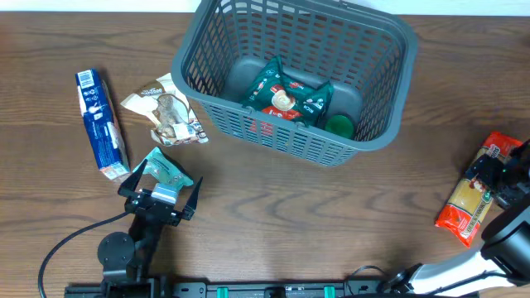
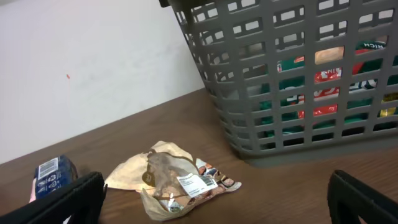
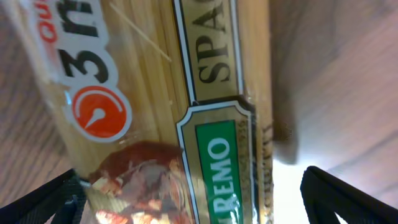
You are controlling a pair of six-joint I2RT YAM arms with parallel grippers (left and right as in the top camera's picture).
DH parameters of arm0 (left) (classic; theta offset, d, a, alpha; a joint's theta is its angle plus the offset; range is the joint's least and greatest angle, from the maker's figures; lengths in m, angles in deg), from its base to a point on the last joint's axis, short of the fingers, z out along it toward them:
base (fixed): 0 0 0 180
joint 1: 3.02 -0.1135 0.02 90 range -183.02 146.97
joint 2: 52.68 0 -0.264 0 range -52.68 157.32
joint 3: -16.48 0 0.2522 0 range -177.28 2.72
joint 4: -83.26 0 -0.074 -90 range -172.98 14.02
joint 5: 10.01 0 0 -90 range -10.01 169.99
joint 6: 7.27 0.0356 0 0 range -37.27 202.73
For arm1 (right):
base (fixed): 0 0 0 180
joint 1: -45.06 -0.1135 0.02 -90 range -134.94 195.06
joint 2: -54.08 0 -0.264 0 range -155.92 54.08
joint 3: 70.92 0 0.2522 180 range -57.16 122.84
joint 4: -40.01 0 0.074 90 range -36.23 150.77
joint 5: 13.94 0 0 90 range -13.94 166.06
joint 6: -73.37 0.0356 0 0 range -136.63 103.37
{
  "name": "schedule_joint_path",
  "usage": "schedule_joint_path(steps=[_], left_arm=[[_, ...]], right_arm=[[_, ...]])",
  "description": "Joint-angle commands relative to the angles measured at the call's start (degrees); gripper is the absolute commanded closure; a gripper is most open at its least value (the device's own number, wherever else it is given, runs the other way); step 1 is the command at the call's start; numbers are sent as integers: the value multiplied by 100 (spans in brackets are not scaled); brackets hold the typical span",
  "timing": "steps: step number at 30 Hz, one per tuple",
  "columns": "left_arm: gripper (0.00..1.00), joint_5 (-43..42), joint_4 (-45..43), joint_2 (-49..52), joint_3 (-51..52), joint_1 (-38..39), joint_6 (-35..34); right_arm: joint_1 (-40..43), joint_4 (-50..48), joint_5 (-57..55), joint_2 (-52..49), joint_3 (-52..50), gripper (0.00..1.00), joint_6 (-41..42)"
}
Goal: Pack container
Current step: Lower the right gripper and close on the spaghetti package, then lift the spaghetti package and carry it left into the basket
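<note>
The container (image 1: 290, 136) stands far centre on the surface: rigid, light plastic, judged best held by its rim. Left hand (image 1: 162, 192) hangs with fingers apart over a teal packet (image 1: 168, 170). Right hand (image 3: 189, 186), fingers apart, straddles the spaghetti pack (image 3: 155, 93) without clamping it.

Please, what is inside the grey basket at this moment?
Inside the basket lies a green and red packet, and beside it a small green item half hidden by the front wall. Anything under the packet cannot be seen.
</note>
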Motion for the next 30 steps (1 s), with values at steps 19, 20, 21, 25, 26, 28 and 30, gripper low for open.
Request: schedule_joint_path(steps=[19, 20, 21, 25, 26, 28, 30], left_arm=[[1, -101, 197, -4, 107, 17, 52], [1, -101, 197, -4, 107, 17, 52], [1, -101, 197, -4, 107, 17, 52], [1, -101, 197, -4, 107, 17, 52], [1, -101, 197, -4, 107, 17, 52], [1, -101, 197, -4, 107, 17, 52], [2, -101, 197, -4, 107, 17, 52]], right_arm=[[-4, -4, 188, -570, 63, 99, 232], [-15, -4, 264, -557, 63, 99, 245], [-35, -4, 330, -538, 66, 99, 245], [-225, -7, 367, -317, 72, 98, 245], [-317, -7, 367, -205, 87, 98, 245], [-476, 7, 363, 2, 138, 99, 234], [-669, 39, 363, 275, 205, 98, 225]])
